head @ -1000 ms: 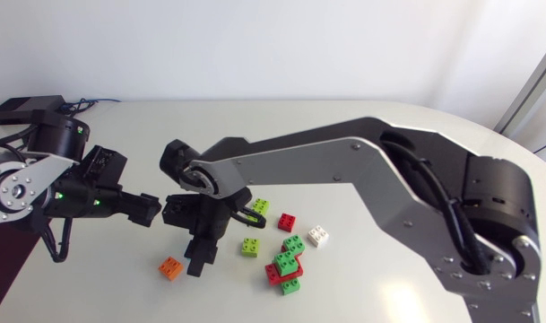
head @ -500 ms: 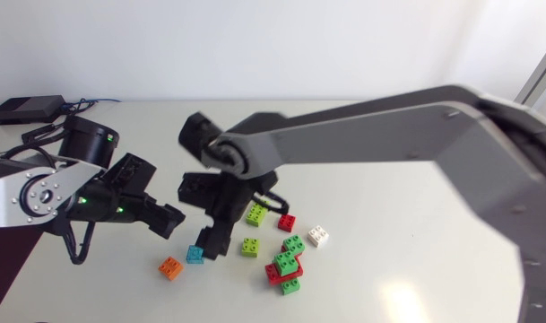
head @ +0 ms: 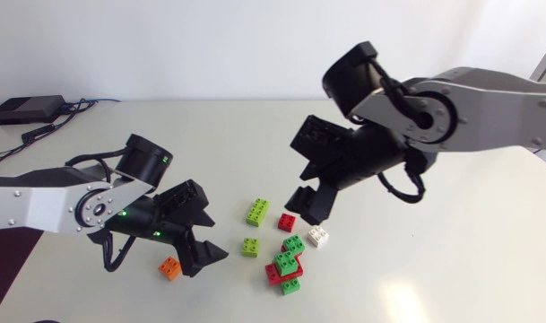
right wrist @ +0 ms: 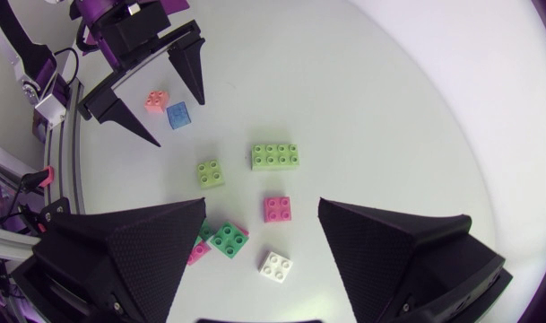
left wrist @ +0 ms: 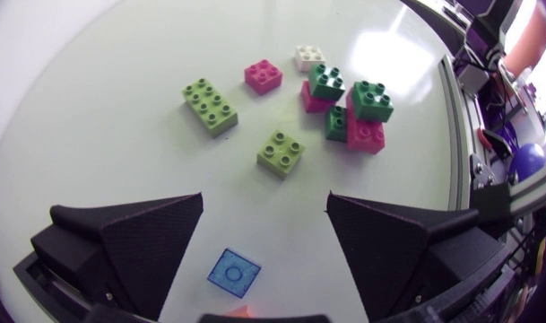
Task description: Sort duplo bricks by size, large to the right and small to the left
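Left hand (left wrist: 264,195) above small square blue brick (left wrist: 234,271)

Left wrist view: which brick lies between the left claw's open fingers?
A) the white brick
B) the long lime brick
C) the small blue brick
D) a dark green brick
C: the small blue brick lies between the spread fingers of the left claw, touching neither of them.

Three green bricks (head: 293,244) (head: 284,262) (head: 291,286), two lime (head: 257,212) (head: 250,247), one each white (head: 318,236), orange (head: 170,268), blue (left wrist: 234,271) (reds (head: 286,222) unclear).
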Motion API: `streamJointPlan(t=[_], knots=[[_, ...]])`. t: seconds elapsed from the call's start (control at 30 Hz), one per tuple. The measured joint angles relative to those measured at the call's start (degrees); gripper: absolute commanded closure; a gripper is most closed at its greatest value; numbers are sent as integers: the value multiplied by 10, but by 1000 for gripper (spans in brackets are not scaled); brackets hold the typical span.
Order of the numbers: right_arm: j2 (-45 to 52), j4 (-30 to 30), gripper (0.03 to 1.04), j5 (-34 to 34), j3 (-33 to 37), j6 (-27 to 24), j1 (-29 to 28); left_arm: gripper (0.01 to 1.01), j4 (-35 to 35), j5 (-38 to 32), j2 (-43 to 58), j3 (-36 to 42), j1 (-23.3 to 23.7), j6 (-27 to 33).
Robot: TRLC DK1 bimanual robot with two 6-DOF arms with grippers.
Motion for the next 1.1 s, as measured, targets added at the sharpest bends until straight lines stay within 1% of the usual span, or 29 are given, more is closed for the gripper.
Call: streamJointPlan(t=[0.07, 0.2, 0.33, 0.43, 0.6, 0.7, 0.8, 0.87, 0.93, 1.1], knots=[[-32, 0, 152, -4, -24, 0, -17, 70, -1, 18, 22, 10, -3, 31], [-85, 0, 152, -19, -66, 2, -47, 72, -25, 43, 72, 51, -4, 92], [-116, 3, 152, -30, -110, 2, -69, 72, -28, 52, 110, 90, -7, 132], [-127, 3, 152, -37, -128, 1, -86, 75, -28, 54, 122, 97, -20, 157], [-144, 7, 152, -45, -140, 0, -102, 120, -29, 61, 143, 97, -50, 189], [-149, 7, 152, -47, -141, 0, -105, 120, -29, 62, 153, 97, -61, 207], [-154, 7, 152, -49, -144, -1, -108, 121, -25, 64, 168, 97, -64, 224], [-157, 7, 152, -52, -148, 0, -110, 148, -24, 67, 177, 103, -64, 233], [-157, 7, 152, -58, -148, -1, -112, 148, -20, 69, 188, 114, -63, 241], [-158, 7, 152, -59, -150, -1, -116, 148, -17, 75, 201, 128, -59, 248]])
